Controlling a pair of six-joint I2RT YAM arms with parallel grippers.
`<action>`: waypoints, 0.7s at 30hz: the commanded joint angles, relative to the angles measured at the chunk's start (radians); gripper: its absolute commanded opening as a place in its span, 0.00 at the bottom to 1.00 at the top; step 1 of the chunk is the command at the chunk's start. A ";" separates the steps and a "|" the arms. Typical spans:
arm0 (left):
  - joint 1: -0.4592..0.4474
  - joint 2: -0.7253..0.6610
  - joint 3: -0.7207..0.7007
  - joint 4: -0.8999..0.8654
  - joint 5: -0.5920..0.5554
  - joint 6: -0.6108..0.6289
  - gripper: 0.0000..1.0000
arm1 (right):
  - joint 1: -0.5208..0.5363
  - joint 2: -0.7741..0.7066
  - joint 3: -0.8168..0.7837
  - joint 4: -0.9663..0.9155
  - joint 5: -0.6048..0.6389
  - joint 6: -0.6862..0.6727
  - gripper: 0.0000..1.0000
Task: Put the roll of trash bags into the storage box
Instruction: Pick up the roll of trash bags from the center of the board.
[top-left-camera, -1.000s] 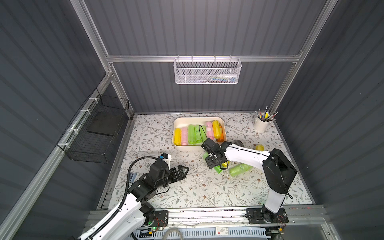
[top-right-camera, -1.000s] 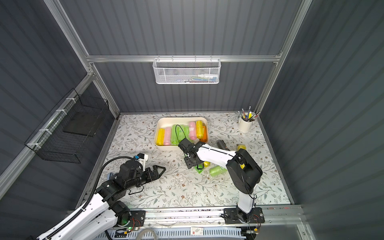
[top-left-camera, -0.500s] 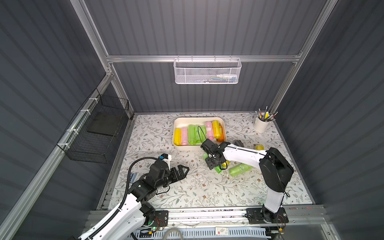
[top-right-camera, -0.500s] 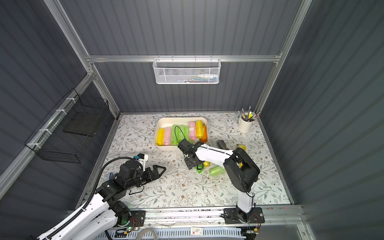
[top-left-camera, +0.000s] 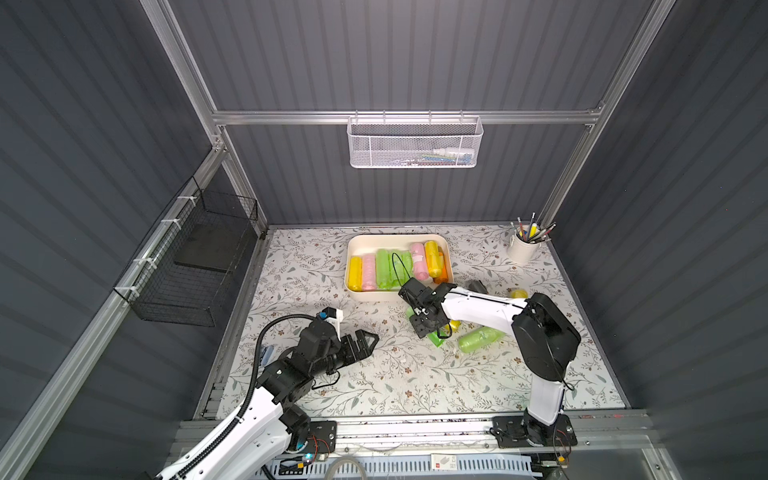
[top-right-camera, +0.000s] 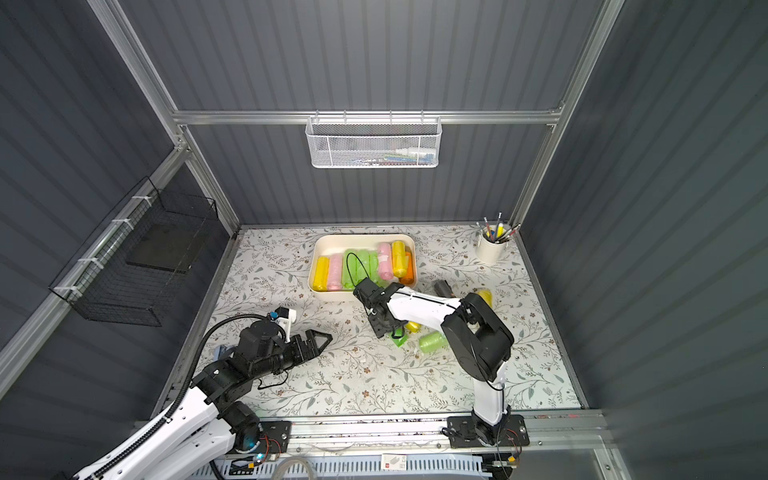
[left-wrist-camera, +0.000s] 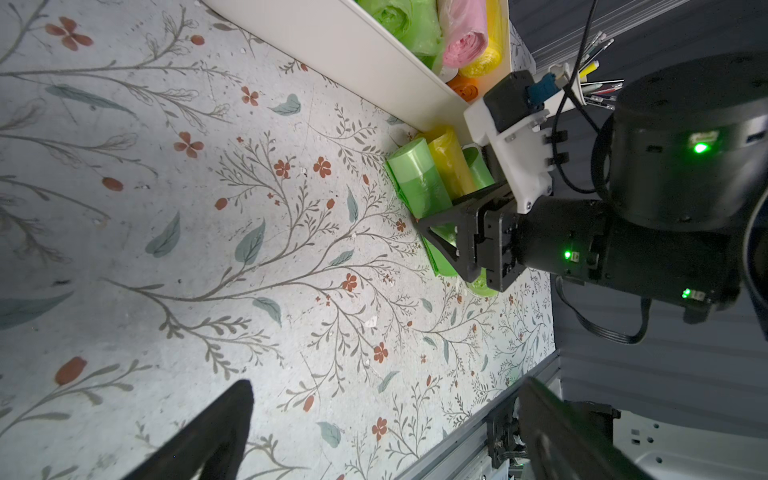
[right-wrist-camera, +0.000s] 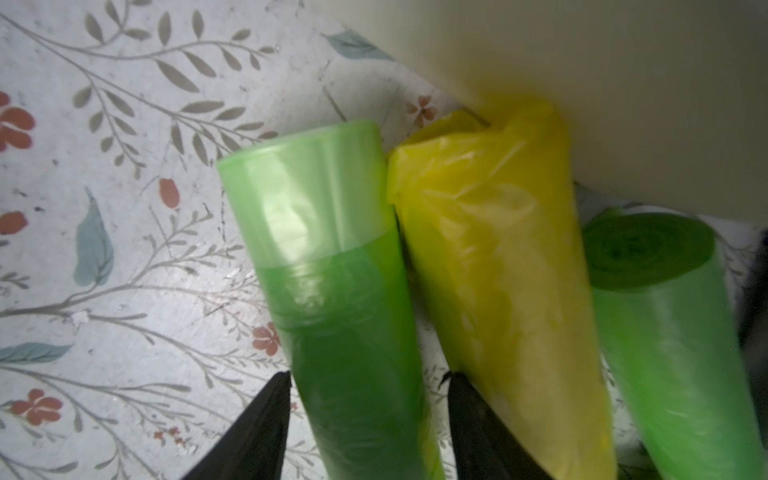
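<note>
A green roll of trash bags (right-wrist-camera: 340, 291) lies on the flowered table, just in front of the storage box (top-left-camera: 395, 237). My right gripper (right-wrist-camera: 368, 376) is open around it, one black finger on each side. In both top views the right gripper (top-left-camera: 424, 328) covers most of the roll (top-left-camera: 436, 340). The cream box (top-right-camera: 361, 237) holds several yellow, pink, green and orange rolls. In the left wrist view the roll (left-wrist-camera: 417, 183) points at the box wall (left-wrist-camera: 374, 58). My left gripper (top-left-camera: 370, 338) hovers open and empty over bare table to the left.
A yellow roll (right-wrist-camera: 498, 249) and another green roll (right-wrist-camera: 665, 332) lie tight beside the first one. A light green roll (top-left-camera: 478, 338), a yellow roll (top-left-camera: 518, 294) and a dark roll (top-left-camera: 476, 286) lie to the right. A pencil cup (top-left-camera: 523, 249) stands at the back right.
The right arm's elbow has drifted a little to the left while its gripper stays on the green roll. The left arm has not moved.
</note>
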 joint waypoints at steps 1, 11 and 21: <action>-0.005 -0.003 -0.002 0.007 0.012 -0.008 1.00 | 0.003 0.030 0.022 -0.018 0.014 -0.013 0.60; -0.005 -0.009 0.001 -0.005 0.005 0.000 1.00 | 0.003 0.067 0.033 -0.014 0.011 -0.012 0.53; -0.005 -0.016 -0.003 -0.017 0.000 0.003 1.00 | 0.003 0.071 0.028 -0.015 0.020 0.001 0.41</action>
